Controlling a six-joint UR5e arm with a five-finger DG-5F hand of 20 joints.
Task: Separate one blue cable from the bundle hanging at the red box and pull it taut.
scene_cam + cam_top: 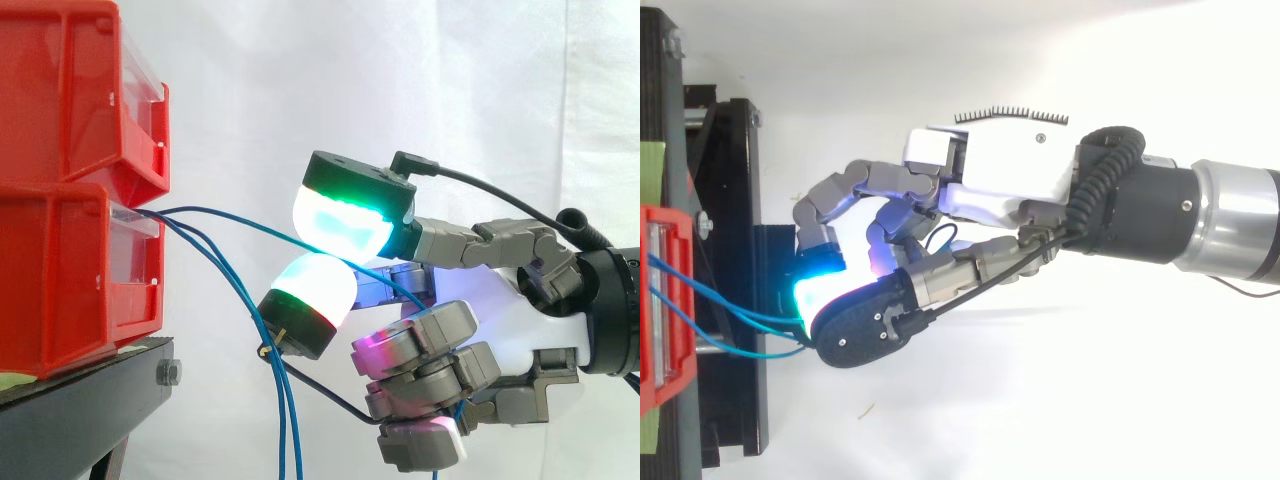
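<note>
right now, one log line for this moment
hand: fingers pinch one blue cable | rest of bundle hangs from red bin | cable slightly bowed, not yet taut

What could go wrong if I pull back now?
The blue cable is pinched only between the pads of the hand, so it may slip out under tension. The other blue cables hang close beside the lower pad and could be dragged along. A hard pull might also shift the lower red bin on its black stand.
</note>
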